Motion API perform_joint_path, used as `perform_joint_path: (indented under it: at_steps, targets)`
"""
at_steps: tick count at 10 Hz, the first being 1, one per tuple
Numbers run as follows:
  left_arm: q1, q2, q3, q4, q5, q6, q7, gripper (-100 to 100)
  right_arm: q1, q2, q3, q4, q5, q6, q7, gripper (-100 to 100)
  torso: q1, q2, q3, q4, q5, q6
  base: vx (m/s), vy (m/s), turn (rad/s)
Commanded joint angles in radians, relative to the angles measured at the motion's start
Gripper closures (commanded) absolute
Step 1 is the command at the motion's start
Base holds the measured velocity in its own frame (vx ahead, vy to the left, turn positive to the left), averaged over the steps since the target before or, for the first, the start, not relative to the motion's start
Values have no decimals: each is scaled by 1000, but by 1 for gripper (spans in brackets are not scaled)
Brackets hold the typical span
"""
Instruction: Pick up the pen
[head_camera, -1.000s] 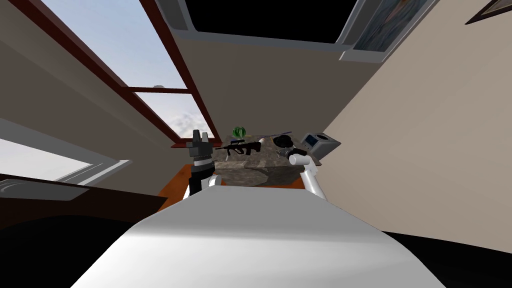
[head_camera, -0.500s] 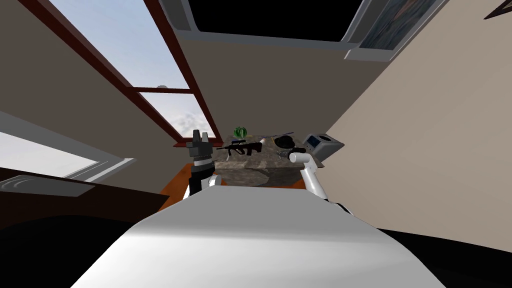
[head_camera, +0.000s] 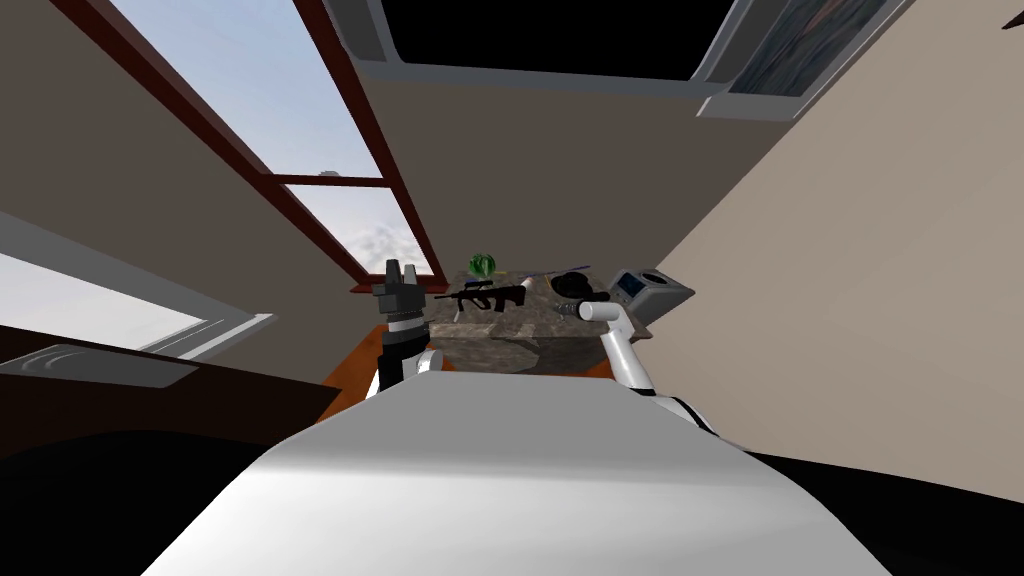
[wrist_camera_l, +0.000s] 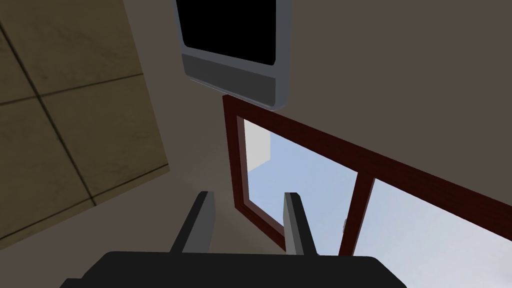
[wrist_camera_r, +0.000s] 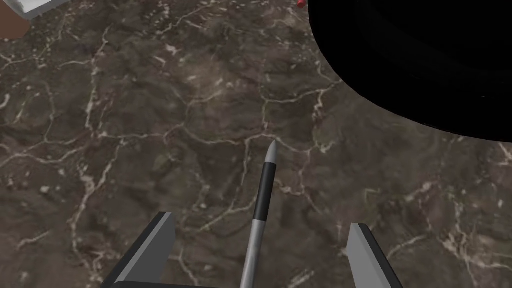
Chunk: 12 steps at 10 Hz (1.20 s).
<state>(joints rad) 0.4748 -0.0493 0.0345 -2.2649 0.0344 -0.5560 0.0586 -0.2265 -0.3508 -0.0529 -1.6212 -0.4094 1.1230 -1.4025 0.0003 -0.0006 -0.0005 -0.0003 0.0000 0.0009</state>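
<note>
One pen on veined dark tabletop — window at left.

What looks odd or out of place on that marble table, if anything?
A black rifle lies flat on the marble table, just in front of a green melon-like ball: an odd thing for a house table. Nothing looks spilled or broken; the pen lies flat on the marble.
</note>
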Motion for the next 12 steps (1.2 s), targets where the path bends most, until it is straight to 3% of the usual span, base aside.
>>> perform_joint_path:
  at_steps: [1, 7, 9, 10, 11, 12]
  targets:
    - [0, 0, 0, 0, 0, 0, 0, 0, -21, -10, -1, 24, -9, 50, -46, -100, 0, 0, 0, 0, 0, 0, 14, 2, 43]
    - [0, 0, 0, 0, 0, 0, 0, 0, -86, -46, -6, 91, -39, 198, -180, -100, 0, 0, 0, 0, 0, 0, 13, 0, 40]
    - [0, 0, 0, 0, 0, 0, 0, 0, -99, -55, -7, 104, -46, 229, -208, -100, 0, 0, 0, 0, 0, 0, 11, -1, 20]
    - [0, 0, 0, 0, 0, 0, 0, 0, -94, -52, -7, 100, -44, 217, -197, -100, 0, 0, 0, 0, 0, 0, 0, 0, 0]
    - [0, 0, 0, 0, 0, 0, 0, 0, -95, -53, -7, 101, -45, 220, -200, 0, 0, 1, 0, 0, 0, 0, 0, 0, 0]
    - [0, 0, 0, 0, 0, 0, 0, 0, -88, -40, -12, 130, -39, 188, -177, -100, 0, 1, 0, 0, 0, 0, 34, 5, -16]
